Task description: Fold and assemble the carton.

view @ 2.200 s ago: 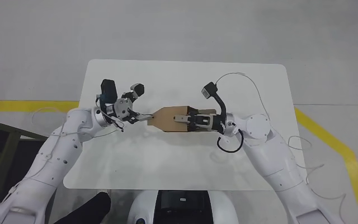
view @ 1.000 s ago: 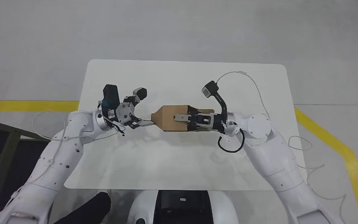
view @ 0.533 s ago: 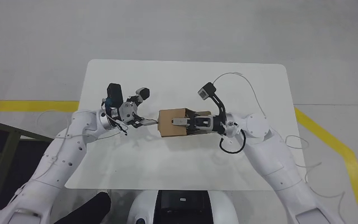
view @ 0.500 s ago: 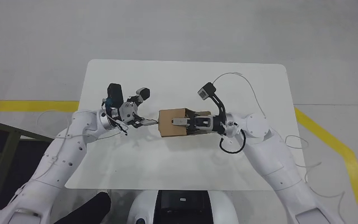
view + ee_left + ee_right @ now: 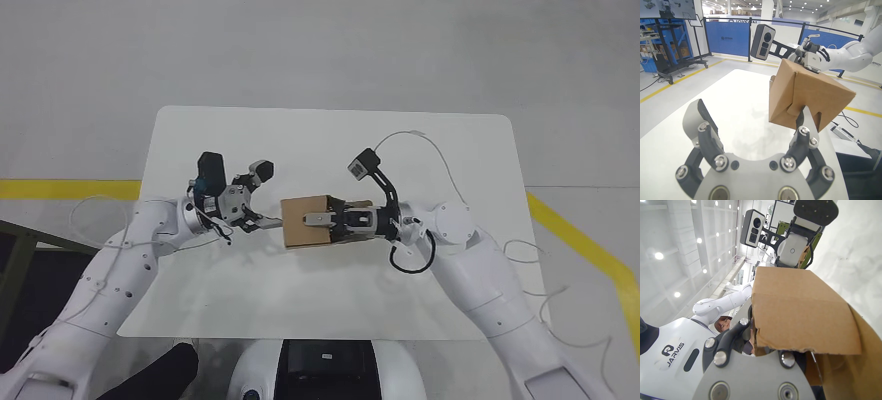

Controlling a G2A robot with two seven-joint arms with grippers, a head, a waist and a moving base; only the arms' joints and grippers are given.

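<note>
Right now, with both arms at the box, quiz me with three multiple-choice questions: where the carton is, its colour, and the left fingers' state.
1. Where is the carton?
A. Flat at a table corner
B. Between the two grippers, over the middle of the table
C. On the floor
2. What colour is the carton?
A. White
B. Blue
C. Brown
3. How do the fingers of the left gripper stand?
A. Spread open, one touching the carton's end
B. Shut around the carton
C. Shut on nothing
Answers: 1 B, the top view shows it mid-table with the right gripper clamping it; 2 C, plain brown card in every view; 3 A, the left wrist view shows a wide gap, one finger against the end flaps.
</note>
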